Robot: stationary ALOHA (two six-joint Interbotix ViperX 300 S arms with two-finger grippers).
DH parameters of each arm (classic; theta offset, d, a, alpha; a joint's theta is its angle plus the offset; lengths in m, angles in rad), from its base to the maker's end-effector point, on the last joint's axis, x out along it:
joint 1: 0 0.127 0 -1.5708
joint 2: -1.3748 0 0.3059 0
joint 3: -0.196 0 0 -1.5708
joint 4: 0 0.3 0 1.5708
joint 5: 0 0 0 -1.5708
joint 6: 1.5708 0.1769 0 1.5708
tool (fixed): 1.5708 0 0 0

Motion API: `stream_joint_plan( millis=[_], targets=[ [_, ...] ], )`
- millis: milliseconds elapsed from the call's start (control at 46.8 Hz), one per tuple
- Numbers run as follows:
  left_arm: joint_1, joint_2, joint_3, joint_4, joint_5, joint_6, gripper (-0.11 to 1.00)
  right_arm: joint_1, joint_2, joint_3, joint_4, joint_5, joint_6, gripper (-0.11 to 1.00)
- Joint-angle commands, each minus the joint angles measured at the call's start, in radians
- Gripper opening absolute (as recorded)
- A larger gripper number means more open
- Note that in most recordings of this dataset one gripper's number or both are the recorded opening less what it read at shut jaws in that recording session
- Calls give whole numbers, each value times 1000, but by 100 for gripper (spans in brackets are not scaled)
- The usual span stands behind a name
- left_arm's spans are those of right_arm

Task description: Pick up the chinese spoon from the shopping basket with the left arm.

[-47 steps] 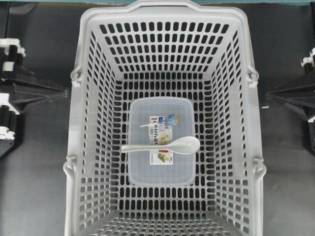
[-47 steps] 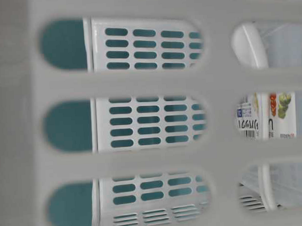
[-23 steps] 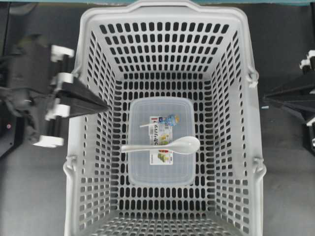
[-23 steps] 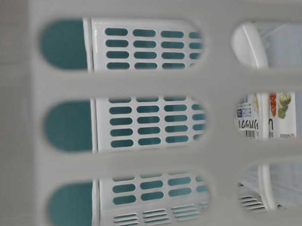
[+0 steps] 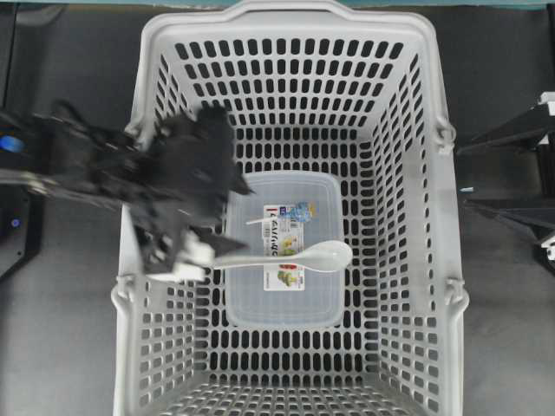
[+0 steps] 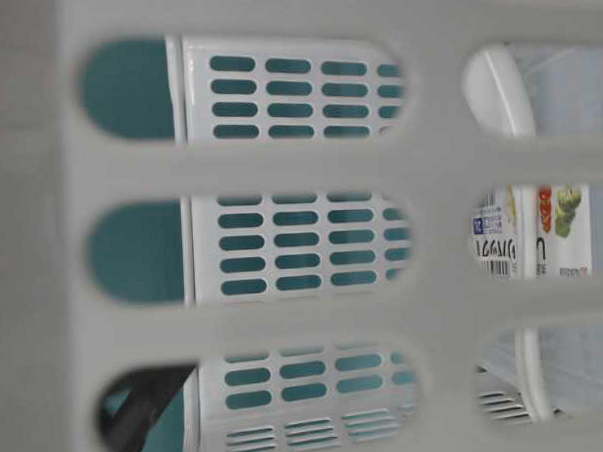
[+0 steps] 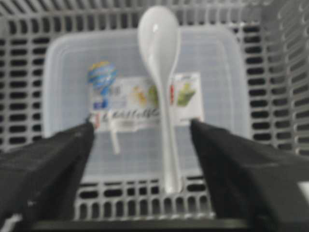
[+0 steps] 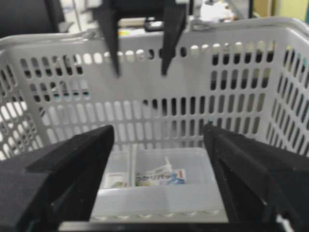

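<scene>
From overhead the left arm (image 5: 113, 178) hangs over the basket (image 5: 451, 286) rim beside the spoon (image 5: 299, 256) lying across the container (image 5: 282, 303), while the wrist view shows its jaws wide astride the handle (bowl farthest), so descend straight and close low; right jaws wide, idle.

spoon (image 5: 299, 256) on container (image 5: 282, 303), in basket (image 5: 130, 269)

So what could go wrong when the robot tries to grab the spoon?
The chinese spoon lies glossy and loose on the lidded plastic container, so it may slide as the open left hand shuts. The fingers might pinch the container's lid too. The hand also hangs close to the shopping basket wall.
</scene>
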Motion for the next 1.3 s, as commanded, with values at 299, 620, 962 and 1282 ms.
stream_joint_plan(
  millis=[299, 620, 962, 1282],
  targets=[
    [-46, 265, -202, 3, 115, -23, 85, 0, 5, -12, 3, -5, -3, 71],
    [-46, 396, -227, 3, 121, -23, 84, 0, 3, -6, 3, -5, -3, 71],
    [-43, 449, -207, 3, 114, -29, 83, -9, 3, 0, 3, -3, -3, 71],
    [-44, 445, -206, 3, 118, -26, 26, -9, 2, 6, 3, -3, 0, 71]
  ],
)
